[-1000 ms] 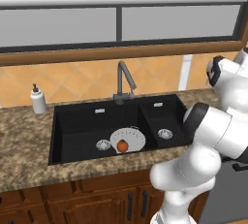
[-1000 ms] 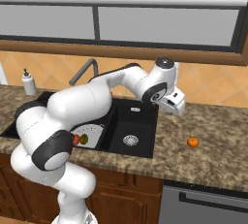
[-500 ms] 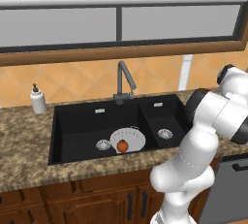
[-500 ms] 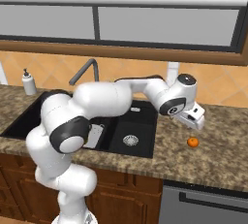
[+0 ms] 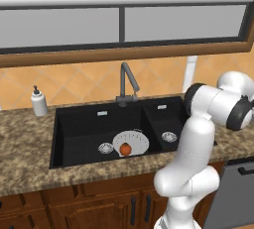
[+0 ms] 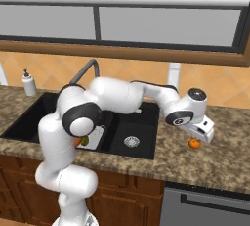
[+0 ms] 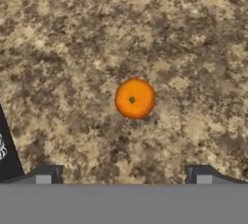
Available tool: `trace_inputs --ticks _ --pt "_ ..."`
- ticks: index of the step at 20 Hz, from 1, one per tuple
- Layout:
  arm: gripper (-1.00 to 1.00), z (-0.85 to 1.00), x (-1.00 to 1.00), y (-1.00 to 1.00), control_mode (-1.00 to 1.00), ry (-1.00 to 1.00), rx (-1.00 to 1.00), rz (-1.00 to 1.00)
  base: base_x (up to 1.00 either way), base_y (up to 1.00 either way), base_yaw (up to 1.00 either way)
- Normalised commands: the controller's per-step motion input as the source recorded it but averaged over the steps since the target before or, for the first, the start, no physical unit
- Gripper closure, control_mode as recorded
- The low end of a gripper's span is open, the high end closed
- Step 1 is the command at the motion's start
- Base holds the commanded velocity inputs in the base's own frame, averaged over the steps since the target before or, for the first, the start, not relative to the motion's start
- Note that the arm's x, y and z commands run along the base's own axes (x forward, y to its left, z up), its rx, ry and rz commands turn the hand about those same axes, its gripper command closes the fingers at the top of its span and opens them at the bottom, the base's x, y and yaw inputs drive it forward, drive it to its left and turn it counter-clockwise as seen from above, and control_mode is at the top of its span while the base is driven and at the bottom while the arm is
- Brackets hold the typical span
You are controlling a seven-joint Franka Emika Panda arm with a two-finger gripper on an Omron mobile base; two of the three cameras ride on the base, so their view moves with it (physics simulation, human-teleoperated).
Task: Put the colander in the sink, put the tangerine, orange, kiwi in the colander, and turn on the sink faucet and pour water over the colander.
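Observation:
A round orange-coloured fruit (image 7: 134, 98) lies on the granite counter right of the sink (image 6: 132, 131); I cannot tell whether it is the tangerine or the orange. My gripper (image 6: 201, 136) hangs just above it, open, with the fruit centred ahead of its fingertips (image 7: 48, 173) and nothing between them. The white colander (image 5: 131, 142) sits in the wide basin with another orange-coloured fruit (image 5: 125, 149) inside. In the right base view the kiwi (image 6: 84, 141) shows beside that fruit, just right of my arm. The faucet (image 5: 126, 82) stands behind the basins with no water running.
A white soap dispenser (image 5: 38, 101) stands on the counter left of the sink. The narrower basin (image 5: 166, 126) lies between the colander and my hand. A dishwasher front (image 6: 210, 203) sits below the right counter. The sink's black edge (image 7: 7, 155) shows in the hand view.
My arm has swung right, away from the sink, and come down over the fruit on the right counter. The jaws have stayed open. The things in the sink have not moved.

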Motion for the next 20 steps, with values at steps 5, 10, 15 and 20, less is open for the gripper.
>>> trace_inputs --ticks 5,10,15,20 --pt "-1.0 -0.36 0.29 -0.34 -1.0 0.0 0.0 0.0 0.0 0.0 0.0" --pt "-1.0 -0.26 0.35 -0.31 -1.0 0.0 0.0 0.01 0.0 0.0 0.0" --pt "-1.0 -0.29 0.32 -0.09 -1.0 0.01 0.0 0.01 0.0 0.0 0.0" --pt "-1.0 -0.29 0.06 0.2 -1.0 0.05 0.0 0.01 0.0 0.0 0.0"
